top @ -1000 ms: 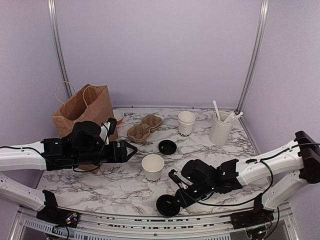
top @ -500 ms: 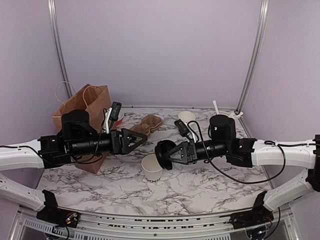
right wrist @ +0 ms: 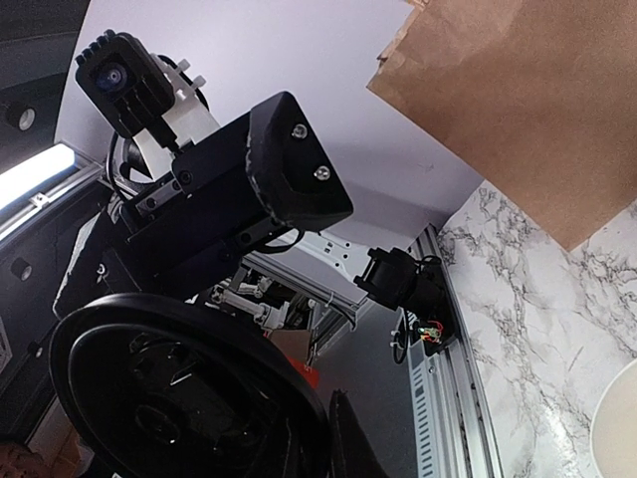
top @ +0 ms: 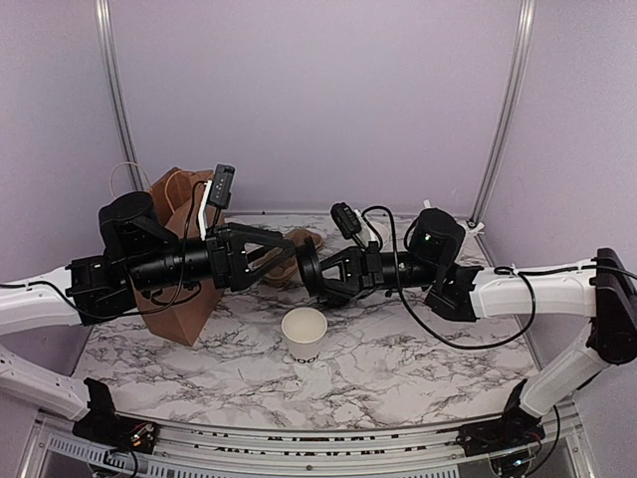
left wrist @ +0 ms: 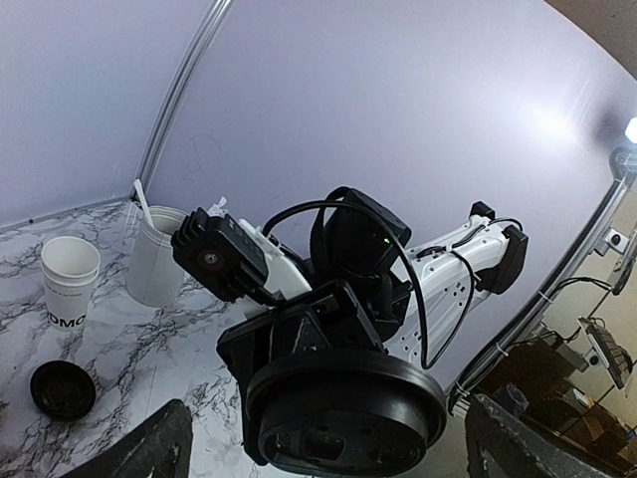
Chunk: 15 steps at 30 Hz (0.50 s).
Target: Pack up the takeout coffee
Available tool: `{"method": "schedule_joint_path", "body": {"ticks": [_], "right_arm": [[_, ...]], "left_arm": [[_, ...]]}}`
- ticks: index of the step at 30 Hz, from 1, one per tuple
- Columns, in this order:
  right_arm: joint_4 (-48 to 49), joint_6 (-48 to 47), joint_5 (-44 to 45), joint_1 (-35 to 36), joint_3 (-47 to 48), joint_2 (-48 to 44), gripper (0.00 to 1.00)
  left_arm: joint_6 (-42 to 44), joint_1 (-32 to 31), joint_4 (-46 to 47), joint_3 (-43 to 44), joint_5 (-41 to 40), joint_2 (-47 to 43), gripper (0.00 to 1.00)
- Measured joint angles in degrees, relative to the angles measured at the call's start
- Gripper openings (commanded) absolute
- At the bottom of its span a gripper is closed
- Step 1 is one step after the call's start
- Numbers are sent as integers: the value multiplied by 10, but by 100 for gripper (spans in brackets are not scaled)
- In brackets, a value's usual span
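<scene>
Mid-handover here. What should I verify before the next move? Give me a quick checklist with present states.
1. Right jaws grip the black lid: ok.
2. Left jaws open wide, facing the lid: ok.
3. The coffee cup stands upright: ok.
4. Cup lidded: not ok, it stands open.
5. Lid level over the cup: not ok, it is held on edge in the air.
6. Mouth of the paper bag open: cannot tell, partly hidden.

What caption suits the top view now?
Right gripper holds a black lid up to the open left gripper; the paper cup stands uncapped.
</scene>
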Motion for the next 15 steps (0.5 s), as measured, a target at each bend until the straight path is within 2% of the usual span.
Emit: {"method": "schedule_joint_path", "body": {"ticks": [15], "right_arm": [[27,19,28,0,19,3,9]], "left_arm": [[-4,0,5,8,29,29,96]]}}
